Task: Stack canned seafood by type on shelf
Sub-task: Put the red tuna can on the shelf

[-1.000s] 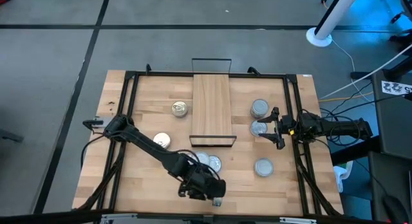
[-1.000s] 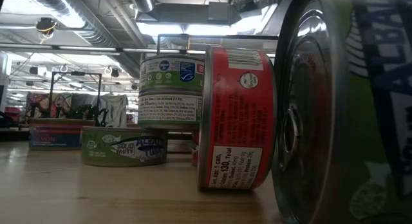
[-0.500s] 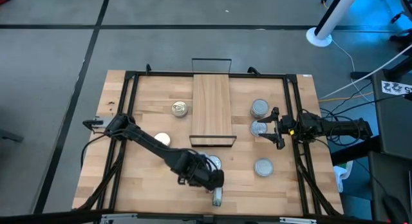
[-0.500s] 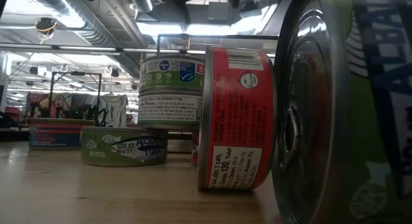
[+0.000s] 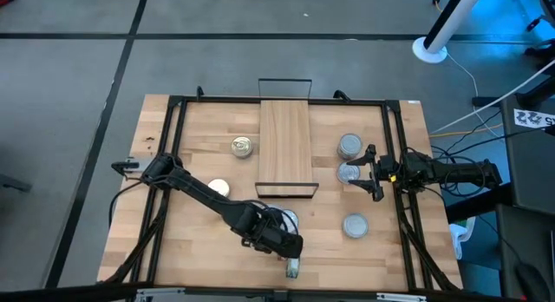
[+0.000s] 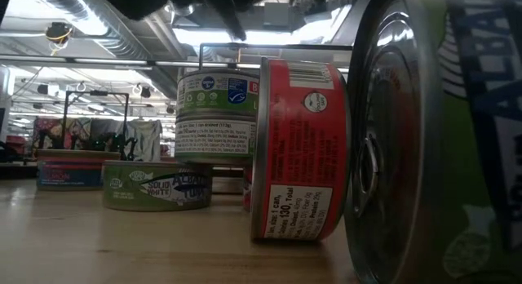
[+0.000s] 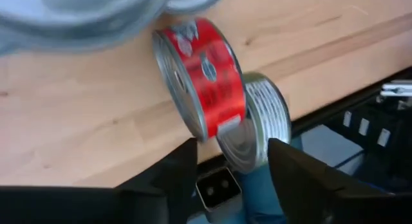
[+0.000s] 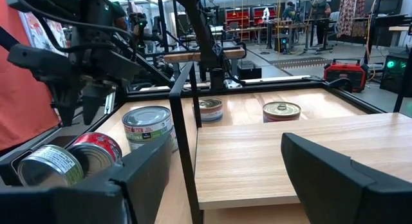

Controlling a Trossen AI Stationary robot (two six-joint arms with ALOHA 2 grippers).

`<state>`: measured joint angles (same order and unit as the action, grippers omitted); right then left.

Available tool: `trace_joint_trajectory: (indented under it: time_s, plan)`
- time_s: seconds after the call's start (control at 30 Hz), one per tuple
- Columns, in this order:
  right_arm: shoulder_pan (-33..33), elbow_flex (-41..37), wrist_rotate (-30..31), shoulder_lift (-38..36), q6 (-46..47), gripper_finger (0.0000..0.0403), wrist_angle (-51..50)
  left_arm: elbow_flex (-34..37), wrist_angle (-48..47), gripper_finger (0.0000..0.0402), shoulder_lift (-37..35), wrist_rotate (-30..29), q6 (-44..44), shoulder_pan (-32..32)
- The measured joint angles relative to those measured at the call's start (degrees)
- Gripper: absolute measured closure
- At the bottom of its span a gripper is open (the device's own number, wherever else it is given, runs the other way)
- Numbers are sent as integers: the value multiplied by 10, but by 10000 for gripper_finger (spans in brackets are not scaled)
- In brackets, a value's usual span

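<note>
L arm reaches across the table (image 5: pixel 156 250) from its left edge toward the near-centre. Far left of the shelf, one gold-top tin (image 5: pixel 242 147) sits alone; nearer, a silver-top tin (image 5: pixel 218 188) lies just beside the L arm's forearm. L gripper (image 5: pixel 282 247) hovers near the front edge, fingers (image 7: pixel 177 176) apart w/ nothing between them, just above two tins on their rims: red-label tin (image 7: pixel 199 79) and, touching it, a grey-sided tin (image 7: pixel 257 127) right at the table's near edge. In the low view the red one (image 6: pixel 298 149) stands on edge. More silver tops by the shelf's near end are partly hidden by the arm; count unclear.

Centre: shelf (image 5: pixel 285 146), a bare light-wood board running near-to-far, black wire frames at both short ends, no tins on it.

Right of shelf: two silver-top tins (image 5: pixel 349 146) close together, a third (image 5: pixel 355 225) nearer, apart from them. R gripper (image 5: pixel 368 172) waits just right of that pair, fingers spread wide, holding nothing.
</note>
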<state>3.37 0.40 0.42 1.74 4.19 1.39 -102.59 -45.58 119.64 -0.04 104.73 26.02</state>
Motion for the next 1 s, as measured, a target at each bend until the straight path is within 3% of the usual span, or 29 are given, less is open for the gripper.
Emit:
trace_joint_trajectory:
  time_s: [0.2,0.37,1.0]
  plan:
    - [0,0,0,0,0,110,0,0,-2,145,7,0,-12,-4]
    - [0,0,0,0,0,110,0,0,14,118,23,8,11,-4]
    - [0,0,0,0,0,110,0,0,40,114,51,-7,2,-9]
